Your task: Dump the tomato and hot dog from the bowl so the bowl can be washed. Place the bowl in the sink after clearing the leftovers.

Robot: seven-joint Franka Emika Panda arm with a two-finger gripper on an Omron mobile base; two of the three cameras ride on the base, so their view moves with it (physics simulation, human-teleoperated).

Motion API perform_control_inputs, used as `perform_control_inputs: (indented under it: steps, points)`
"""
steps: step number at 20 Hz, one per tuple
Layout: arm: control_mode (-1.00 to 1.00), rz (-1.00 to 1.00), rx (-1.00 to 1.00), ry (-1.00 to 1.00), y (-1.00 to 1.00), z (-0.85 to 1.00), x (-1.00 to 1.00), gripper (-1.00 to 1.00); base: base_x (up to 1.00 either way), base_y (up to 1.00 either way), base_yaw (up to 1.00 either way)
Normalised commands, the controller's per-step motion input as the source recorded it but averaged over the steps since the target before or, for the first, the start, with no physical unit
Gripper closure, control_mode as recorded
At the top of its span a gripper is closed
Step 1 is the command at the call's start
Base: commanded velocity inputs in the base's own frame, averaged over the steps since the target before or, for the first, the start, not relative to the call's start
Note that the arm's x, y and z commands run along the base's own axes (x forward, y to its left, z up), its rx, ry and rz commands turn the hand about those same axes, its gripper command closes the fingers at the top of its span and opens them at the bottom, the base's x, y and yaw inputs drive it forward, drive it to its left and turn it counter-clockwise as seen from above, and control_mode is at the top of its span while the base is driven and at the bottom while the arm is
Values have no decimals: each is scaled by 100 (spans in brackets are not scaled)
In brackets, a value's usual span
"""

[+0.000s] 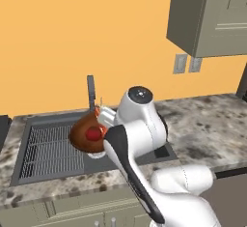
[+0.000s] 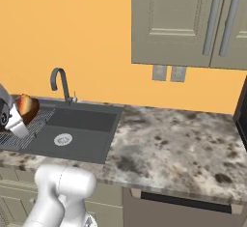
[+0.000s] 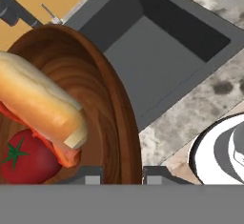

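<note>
White and dark-jointed, my arm reaches forward from the base and bends over the large rectangular dark grey recessed sink point(image 1: 53, 148), the wrist turned so the hand points toward 9 o'clock in the left base view. I see the gripper point(image 3: 122, 174) clamped on the rim of the round, shallow, dark reddish-brown wooden-looking bowl point(image 3: 102, 99), one finger tip on either side of the rim at the bottom of the hand view. The bowl is held above the sink's ribbed grid section, tipped steeply on its side, its opening facing the hand. In the hand view the bowl lies at 10 o'clock from the finger tips. Inside it, the small round glossy red tomato point(image 3: 26, 158) with a green star-shaped stem mark sits at 8 o'clock, touching the elongated reddish-orange hot dog in a tan bun point(image 3: 40, 101), which lies across it at 10 o'clock. A dark curved faucet point(image 2: 60, 83) stands at the sink's back edge.
</note>
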Motion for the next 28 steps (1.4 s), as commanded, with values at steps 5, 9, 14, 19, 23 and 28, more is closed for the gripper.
perform_control_inputs:
  steps: [5,9,14,19,23,28]
  points:
    - [-100,3,-20,0,29,-29,46,100,0,0,0]
    - [-100,1,-7,0,16,-17,41,100,0,0,0]
    - [-100,0,0,0,22,-7,40,100,0,0,0]
    - [-100,0,-2,0,33,-40,32,100,0,0,0]
    - [-100,0,0,-3,21,-38,26,100,0,0,0]
    - [-100,0,-6,0,18,-20,39,100,0,0,0]
